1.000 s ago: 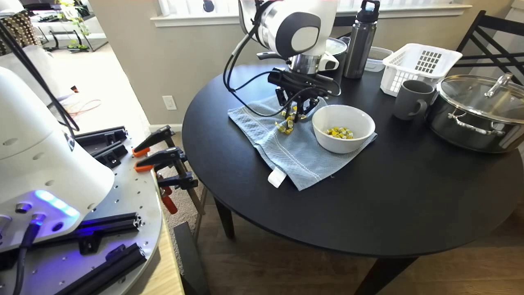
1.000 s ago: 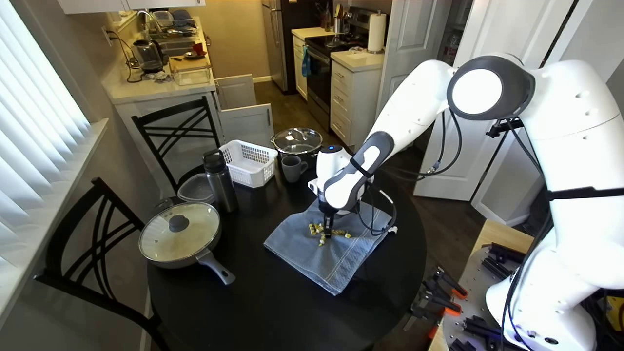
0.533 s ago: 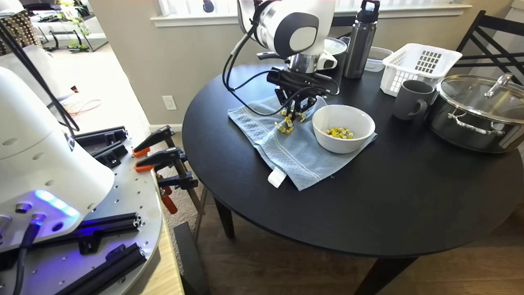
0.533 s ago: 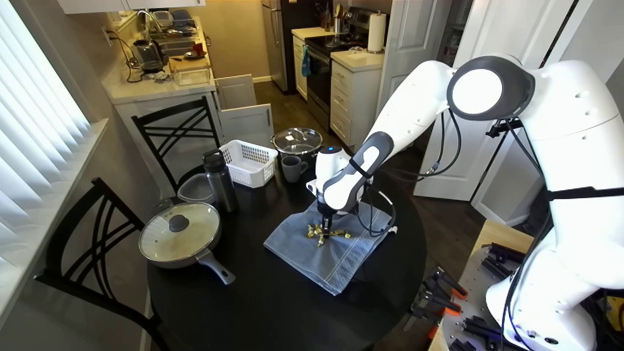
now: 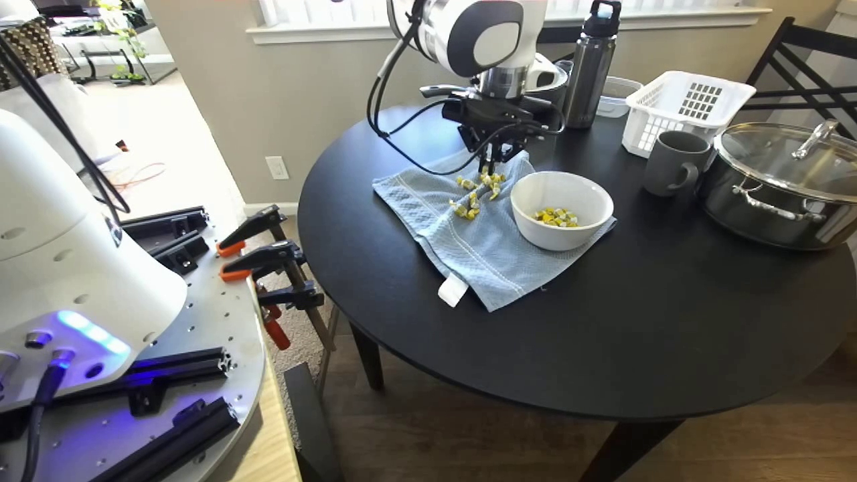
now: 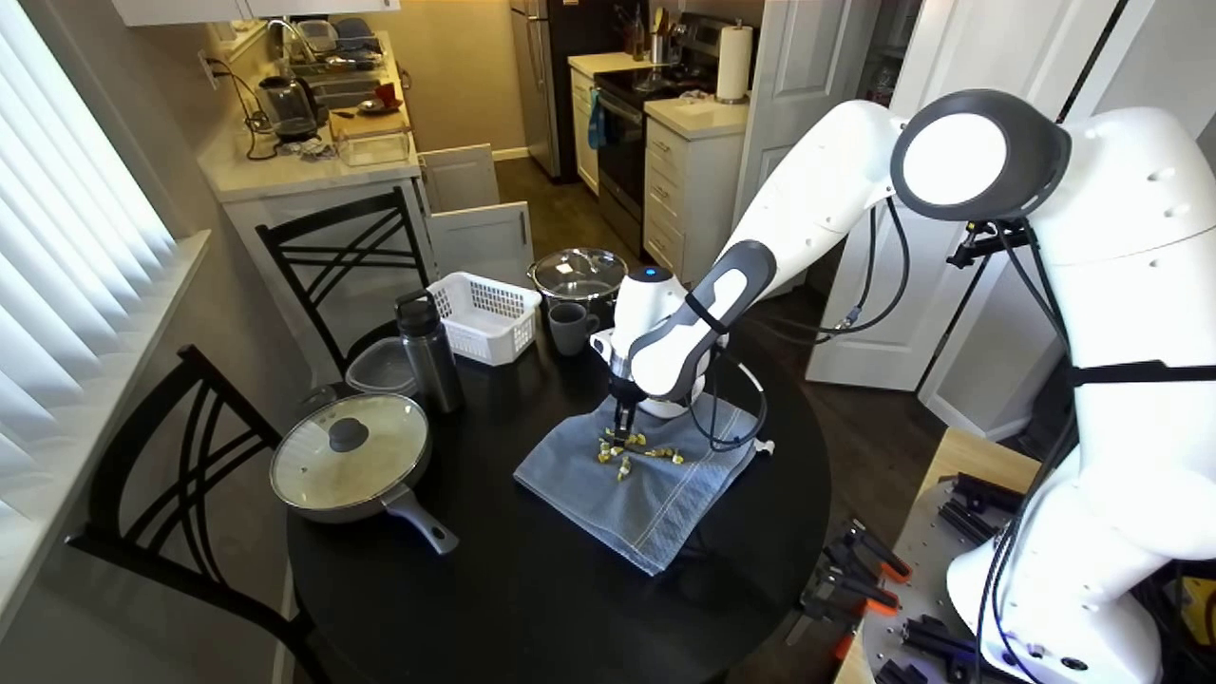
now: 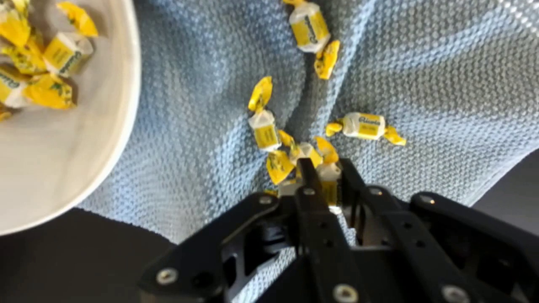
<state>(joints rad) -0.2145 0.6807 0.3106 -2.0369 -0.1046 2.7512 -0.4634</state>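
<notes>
A black gripper (image 7: 327, 163) stood with narrow jaws, apparently pinching one yellow-wrapped candy (image 7: 330, 187) low over a blue cloth (image 5: 492, 251). A cluster of candies (image 5: 556, 217) was already in the white bowl (image 5: 559, 239) on that cloth; several loose candies (image 7: 364, 126) (wrappers twisted at the ends) lay beside it. The cloth spread near the robot-side edge of a round black table (image 5: 669, 335). A lidded pan (image 6: 361, 465) stood by the edge nearest the window (image 6: 76, 190); a bottle (image 5: 589, 80), basket (image 5: 659, 127), mug (image 5: 673, 167) and pot (image 5: 743, 219) lined the edge toward the stove (image 6: 623, 166).

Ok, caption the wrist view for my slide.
Gripper among wrapped candies on a blue towel, one showing between its fingers, white bowl alongside.
</notes>
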